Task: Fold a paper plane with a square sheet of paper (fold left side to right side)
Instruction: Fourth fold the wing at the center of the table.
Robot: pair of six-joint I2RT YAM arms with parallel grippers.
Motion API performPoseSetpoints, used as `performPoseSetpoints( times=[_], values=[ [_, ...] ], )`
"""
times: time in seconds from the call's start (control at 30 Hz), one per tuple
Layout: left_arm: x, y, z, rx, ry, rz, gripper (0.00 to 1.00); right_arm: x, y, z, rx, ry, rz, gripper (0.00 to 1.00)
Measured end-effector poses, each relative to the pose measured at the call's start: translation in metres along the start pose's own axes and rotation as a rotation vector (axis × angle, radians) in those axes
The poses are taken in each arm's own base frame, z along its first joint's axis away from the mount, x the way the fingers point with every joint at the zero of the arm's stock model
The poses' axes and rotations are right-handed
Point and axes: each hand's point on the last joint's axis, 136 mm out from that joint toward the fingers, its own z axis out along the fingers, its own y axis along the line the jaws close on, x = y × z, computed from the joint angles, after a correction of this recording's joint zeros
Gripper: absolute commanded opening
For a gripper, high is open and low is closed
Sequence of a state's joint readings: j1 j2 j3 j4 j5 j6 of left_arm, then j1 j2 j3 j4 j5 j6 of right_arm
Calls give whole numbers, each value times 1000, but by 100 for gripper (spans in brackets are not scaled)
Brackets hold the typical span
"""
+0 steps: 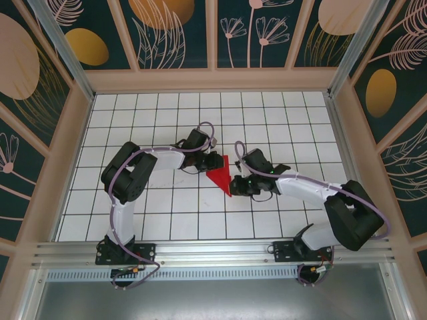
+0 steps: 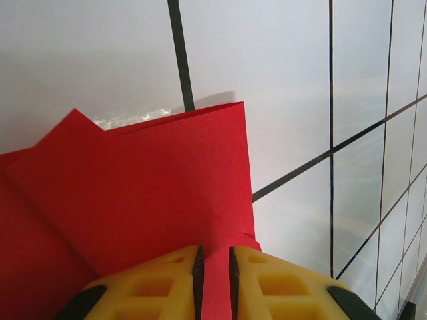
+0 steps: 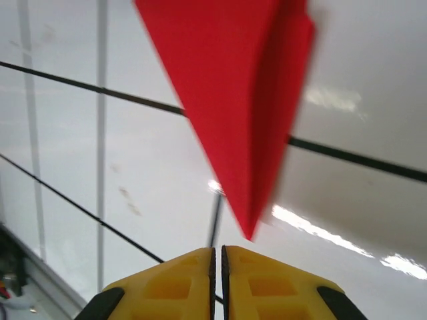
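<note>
The square sheet of paper (image 1: 221, 176) is bright red and folded into a creased, pointed paper plane shape, its tip toward the near side. My left gripper (image 1: 216, 162) is shut on the paper's wide back end, and the red paper (image 2: 147, 187) runs between the yellow fingers (image 2: 167, 280) in the left wrist view. My right gripper (image 1: 235, 183) sits just right of the tip. Its jaws (image 3: 217, 257) are shut with nothing between them, and the paper's point (image 3: 240, 120) hangs just beyond them, slightly blurred.
The white grid-tiled table (image 1: 167, 213) is walled by a wooden frame (image 1: 207, 80) with patterned panels. An aluminium rail (image 1: 213, 252) with both arm bases runs along the near edge.
</note>
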State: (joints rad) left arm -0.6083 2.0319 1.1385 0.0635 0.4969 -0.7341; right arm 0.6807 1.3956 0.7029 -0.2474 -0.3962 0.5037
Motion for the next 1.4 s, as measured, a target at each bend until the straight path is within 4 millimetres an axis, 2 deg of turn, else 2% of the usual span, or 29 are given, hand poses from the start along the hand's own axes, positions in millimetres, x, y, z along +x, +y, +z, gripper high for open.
performPoseSetpoints(
  times=[0.1, 0.17, 0.3, 0.47, 0.6, 0.73, 1.13, 1.27, 1.4],
  values=[
    [0, 0, 0, 0, 0, 0, 22, -13, 9, 2, -29, -29, -9, 16],
    [0, 0, 0, 0, 0, 0, 22, -17, 9, 10, -29, -24, -4, 16],
    [0, 0, 0, 0, 0, 0, 22, -15, -5, 32, 9, 15, 30, 16],
    [0, 0, 0, -2, 1, 0, 23, -7, -19, 45, 46, 55, 60, 15],
    [-1, 0, -1, -15, 10, 3, 23, -3, -23, 48, 43, 50, 64, 11],
    [-2, 1, 1, -29, 34, 0, 23, -2, -24, 47, 27, 26, 68, 3],
    [-12, 3, 2, 23, 165, -55, 24, -3, -25, 47, -3, -25, 56, 0],
    [-22, 6, 1, 29, 166, -59, 25, -4, -25, 47, -6, -29, 54, 0],
    [-49, 18, -5, 13, 107, -55, 25, -4, -25, 47, -8, -32, 53, 0]
  ],
)
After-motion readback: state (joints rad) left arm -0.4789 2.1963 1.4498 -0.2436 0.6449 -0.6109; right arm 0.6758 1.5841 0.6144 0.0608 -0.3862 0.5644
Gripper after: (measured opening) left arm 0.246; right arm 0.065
